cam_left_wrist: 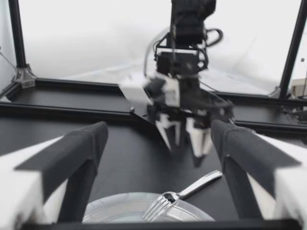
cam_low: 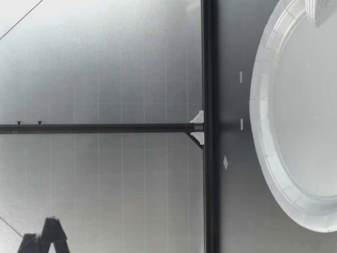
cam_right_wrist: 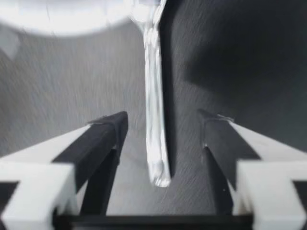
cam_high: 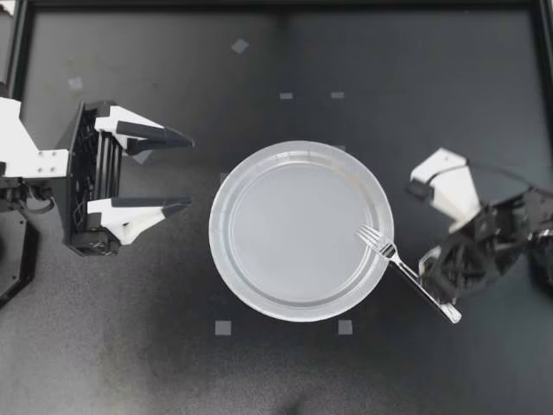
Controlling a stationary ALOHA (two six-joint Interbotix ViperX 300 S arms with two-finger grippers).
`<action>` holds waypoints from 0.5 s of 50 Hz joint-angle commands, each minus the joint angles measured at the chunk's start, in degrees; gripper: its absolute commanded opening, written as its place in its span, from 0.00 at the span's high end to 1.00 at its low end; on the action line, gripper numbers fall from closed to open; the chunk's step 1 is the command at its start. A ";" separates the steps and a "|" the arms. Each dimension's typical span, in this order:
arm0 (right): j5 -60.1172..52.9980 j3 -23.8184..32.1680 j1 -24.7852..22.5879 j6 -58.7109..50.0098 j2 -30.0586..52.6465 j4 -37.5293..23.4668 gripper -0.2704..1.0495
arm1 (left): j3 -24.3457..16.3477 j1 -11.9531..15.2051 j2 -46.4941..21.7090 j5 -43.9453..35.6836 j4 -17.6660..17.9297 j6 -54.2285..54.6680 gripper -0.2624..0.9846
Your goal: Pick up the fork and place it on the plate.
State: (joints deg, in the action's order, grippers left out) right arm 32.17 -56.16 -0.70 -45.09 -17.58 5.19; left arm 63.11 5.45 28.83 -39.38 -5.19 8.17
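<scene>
The white paper plate (cam_high: 259, 285) lies mid-table. A shiny silver fork (cam_high: 406, 270) rests with its tines on the plate's right rim, and its handle runs off the plate toward the table's front right. My right gripper (cam_high: 435, 275) hovers over that handle, open. In the right wrist view the fork handle (cam_right_wrist: 154, 124) lies between the spread fingers of my right gripper (cam_right_wrist: 163, 119), touching neither, with the plate (cam_right_wrist: 62, 19) ahead. My left gripper (cam_high: 188, 171) stands open left of the plate, holding nothing. In the left wrist view, the fork (cam_left_wrist: 184, 191) and the right gripper (cam_left_wrist: 183, 143) lie ahead.
Small grey tape squares (cam_high: 223, 327) mark the black table around the plate. A black frame rail (cam_high: 276, 5) borders the table's far edge. The low view shows the plate's rim (cam_low: 263, 158) near that camera and my left gripper's fingertips.
</scene>
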 commanded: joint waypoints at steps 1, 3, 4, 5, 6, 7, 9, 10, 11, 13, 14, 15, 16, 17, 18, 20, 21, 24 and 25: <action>-0.97 2.20 1.23 0.26 -4.31 -5.01 0.34 | -0.53 0.09 1.14 -0.18 -0.35 -0.09 0.07; -3.08 3.69 1.23 0.62 -6.33 -8.70 0.34 | -0.62 0.09 1.67 -0.18 -0.35 -0.26 0.08; -4.22 4.22 1.23 0.88 -7.12 -9.84 0.34 | -0.70 0.18 1.93 -0.18 -0.35 -0.35 0.08; -6.24 4.83 1.14 1.41 -8.35 -11.60 0.34 | -0.70 0.09 2.29 -0.18 -0.44 -0.53 0.08; -7.91 5.10 1.14 1.85 -9.23 -12.57 0.34 | -0.79 0.09 2.72 -0.18 -0.35 -0.88 0.08; -9.58 5.36 1.23 2.37 -10.11 -13.54 0.34 | -0.79 0.09 2.99 -0.18 -0.35 -1.23 0.08; -14.59 5.54 1.23 3.60 -12.30 -15.47 0.34 | -0.88 0.09 3.69 -0.09 -0.44 -1.85 0.08; -16.79 5.54 1.23 4.22 -13.10 -16.17 0.34 | -0.88 0.09 4.04 -0.09 -0.44 -2.02 0.08; -20.13 5.27 1.23 5.10 -14.41 -17.23 0.34 | -0.79 0.09 4.48 -0.09 -0.35 -2.20 0.08; -26.19 4.48 1.23 6.86 -16.52 -18.81 0.34 | -0.62 0.09 5.19 -0.09 -0.35 -2.29 0.08; -28.65 4.04 1.23 7.38 -17.23 -19.42 0.34 | -0.53 0.09 5.36 -0.09 -0.44 -2.29 0.08; -31.11 3.43 1.23 8.09 -17.93 -19.78 0.34 | -0.35 0.09 5.54 -0.09 -0.44 -2.29 0.08; -33.49 2.90 1.23 8.70 -18.54 -20.13 0.34 | -0.26 0.09 5.63 0.00 -0.35 -2.29 0.08; -37.00 1.76 1.23 9.84 -19.25 -20.48 0.34 | 0.00 0.09 5.71 0.00 -0.44 -2.20 0.08; -39.20 0.97 1.23 10.46 -19.69 -20.48 0.34 | 0.26 0.18 5.71 0.00 -0.44 -2.20 0.08; -44.65 -1.14 1.58 12.30 -20.39 -20.48 0.34 | 0.88 0.09 5.45 0.00 -0.35 -1.85 0.08; -46.76 -1.93 1.67 13.01 -20.48 -20.48 0.34 | 1.05 0.09 5.27 0.00 -0.26 -1.67 0.08; -53.09 -4.57 1.85 15.29 -20.48 -20.48 0.34 | 1.49 0.18 4.83 0.00 -0.18 -1.49 0.08; -54.58 -5.10 1.85 16.00 -20.39 -20.39 0.34 | 1.58 0.09 4.57 0.00 -0.26 -1.49 0.08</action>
State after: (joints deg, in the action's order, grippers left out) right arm -16.44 -60.29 0.70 -30.50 -37.79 -15.21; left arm 64.95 5.45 33.66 -39.11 -5.54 6.59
